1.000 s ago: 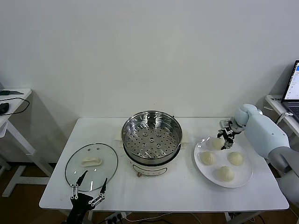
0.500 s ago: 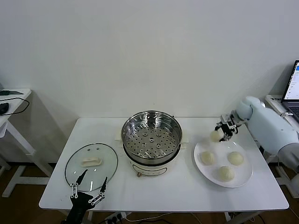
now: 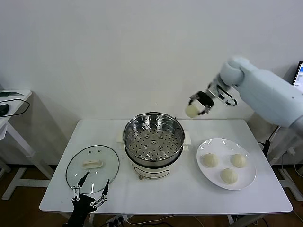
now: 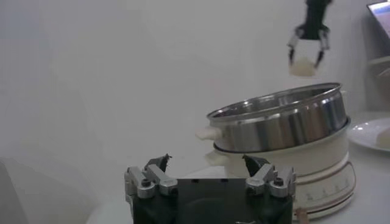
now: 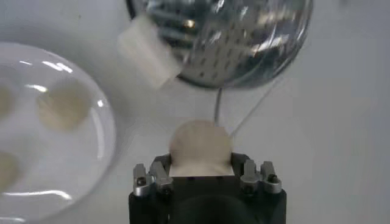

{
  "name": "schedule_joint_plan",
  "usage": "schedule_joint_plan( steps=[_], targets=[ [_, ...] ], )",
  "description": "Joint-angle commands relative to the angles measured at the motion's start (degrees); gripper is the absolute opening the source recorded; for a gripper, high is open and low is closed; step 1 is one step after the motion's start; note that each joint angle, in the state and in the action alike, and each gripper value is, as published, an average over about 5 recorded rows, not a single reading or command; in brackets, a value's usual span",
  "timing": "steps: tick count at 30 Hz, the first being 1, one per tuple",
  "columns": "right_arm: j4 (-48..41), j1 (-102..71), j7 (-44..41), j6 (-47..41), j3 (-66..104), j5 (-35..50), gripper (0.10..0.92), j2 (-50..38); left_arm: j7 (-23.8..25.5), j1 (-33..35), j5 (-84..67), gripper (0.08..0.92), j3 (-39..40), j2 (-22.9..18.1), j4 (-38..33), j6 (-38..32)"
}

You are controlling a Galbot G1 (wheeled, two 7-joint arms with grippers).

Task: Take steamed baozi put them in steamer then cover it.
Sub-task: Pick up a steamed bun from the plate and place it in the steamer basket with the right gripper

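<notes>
My right gripper (image 3: 196, 108) is shut on one cream-white baozi (image 3: 191, 111) and holds it in the air just right of the steamer's rim, above the table; the bun shows between the jaws in the right wrist view (image 5: 200, 145). The steamer (image 3: 154, 137) is a shiny steel pot with an empty perforated tray on a white base. Three more baozi (image 3: 209, 160) lie on the white plate (image 3: 204, 178) to the right. The glass cover (image 3: 92, 168) with its white handle lies flat on the table at the left. My left gripper (image 3: 90, 189) is open, low at the table's front left.
A laptop edge (image 3: 298, 80) shows at the far right. A side table (image 3: 12, 106) with a dark cable stands at the far left. The white wall is close behind the table.
My right gripper lifted one baozi off the plate and carried it up and to the left, toward the steamer. The left arm has not moved.
</notes>
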Motion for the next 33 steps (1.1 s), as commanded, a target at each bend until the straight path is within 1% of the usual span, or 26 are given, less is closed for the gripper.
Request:
schedule_joint_plan(
  steps=[1, 5, 10, 16, 26, 33],
  targets=[
    [1.95, 5.37, -0.24, 6.88, -7.18, -0.18, 0.662, 9.47, -0.09, -0.07, -0.01, 0.823, -0.06, 0.03, 0.14, -0.08],
    [-1.24, 0.44, 1.04, 9.19, -6.77, -4.36, 0.662, 13.9, -0.16, -0.03, -0.02, 0.823, -0.15, 0.0, -0.02, -0.15],
    [-7.52, -4.67, 3.29, 11.29, -5.7, -9.62, 0.662, 18.47, -0.23, 0.26, -0.02, 0.823, -0.2, 0.08, -0.44, -0.14],
    [-14.49, -7.62, 5.42, 12.8, -4.59, -13.24, 0.662, 21.98, -0.25, 0.25, -0.02, 0.823, -0.13, 0.1, -0.4, -0.17],
    [-18.39, -9.67, 6.88, 13.14, -3.38, -16.16, 0.662, 24.25, -0.27, 0.06, -0.06, 0.823, -0.22, 0.07, -0.26, -0.42],
    [-19.47, -10.21, 7.33, 13.13, -3.13, -16.88, 0.683, 25.24, -0.35, -0.04, -0.1, 0.823, -0.34, 0.01, -0.09, -0.61]
  ],
)
